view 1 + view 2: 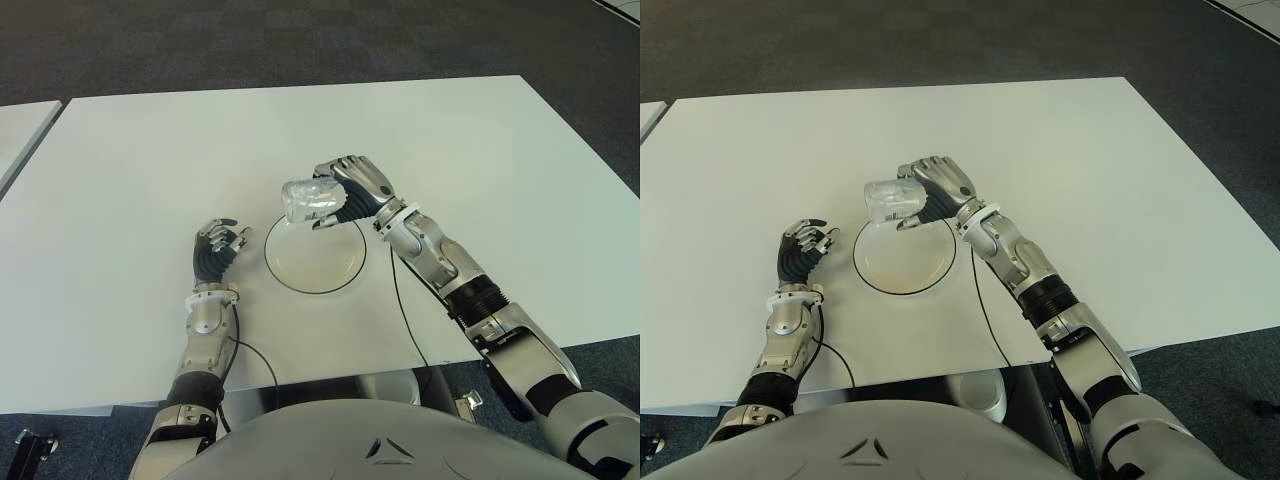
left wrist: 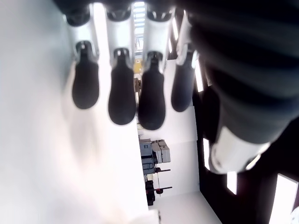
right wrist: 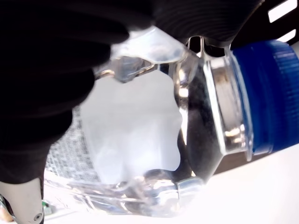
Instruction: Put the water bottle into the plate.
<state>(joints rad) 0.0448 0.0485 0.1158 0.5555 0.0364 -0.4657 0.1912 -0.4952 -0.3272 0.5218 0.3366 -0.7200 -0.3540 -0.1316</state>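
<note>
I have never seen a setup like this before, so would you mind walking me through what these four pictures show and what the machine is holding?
This is a humanoid robot with two arms that end in many-fingered hands. The two wide pictures come from a pair of cameras in its head, looking down at a white table; they show the same scene from slightly different spots. The other two are close-ups from cameras on each wrist.

On the table lies a round white plate with a dark rim. The right hand grips a clear water bottle, held on its side over the plate's far edge. The right wrist view shows that bottle from close by, with its blue cap. The left hand shows to the left of the plate, fingers loosely curled and holding nothing.
</note>
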